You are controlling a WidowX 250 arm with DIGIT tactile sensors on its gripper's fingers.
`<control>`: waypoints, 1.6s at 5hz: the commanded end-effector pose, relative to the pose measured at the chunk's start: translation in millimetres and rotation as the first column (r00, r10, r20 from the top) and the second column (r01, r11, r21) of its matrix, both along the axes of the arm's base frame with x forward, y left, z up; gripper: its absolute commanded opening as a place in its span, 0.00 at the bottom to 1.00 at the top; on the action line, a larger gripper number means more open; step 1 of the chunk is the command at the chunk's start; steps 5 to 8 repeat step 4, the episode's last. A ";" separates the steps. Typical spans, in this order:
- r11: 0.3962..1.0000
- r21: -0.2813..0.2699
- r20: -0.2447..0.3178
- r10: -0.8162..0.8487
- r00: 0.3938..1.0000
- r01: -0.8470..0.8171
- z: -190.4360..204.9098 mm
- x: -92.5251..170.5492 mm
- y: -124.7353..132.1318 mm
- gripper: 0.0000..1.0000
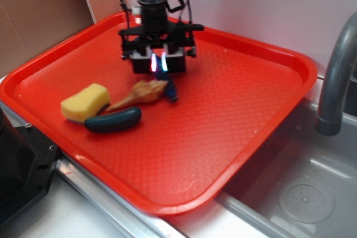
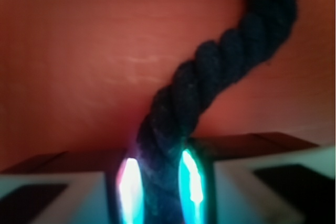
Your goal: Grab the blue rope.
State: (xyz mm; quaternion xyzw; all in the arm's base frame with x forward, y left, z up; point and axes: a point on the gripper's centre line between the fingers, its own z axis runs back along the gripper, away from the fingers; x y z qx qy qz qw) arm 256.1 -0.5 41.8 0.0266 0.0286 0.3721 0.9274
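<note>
While clenched on one blue rope (image 2: 210, 72) (twisted), claw (image 2: 160, 182) | one tray (image 1: 234, 110) | one shell (image 1: 139, 94)

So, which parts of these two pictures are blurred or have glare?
Wrist view: the gripper fingers glow with strong pink and cyan glare, the blue rope is soft, the red tray behind is fully blurred. Exterior view: mostly sharp, with small glare at the fingertips.
</note>
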 end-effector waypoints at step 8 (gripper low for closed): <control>0.860 0.031 0.185 -0.505 0.843 0.509 189.0 -52.5 31.8 0.00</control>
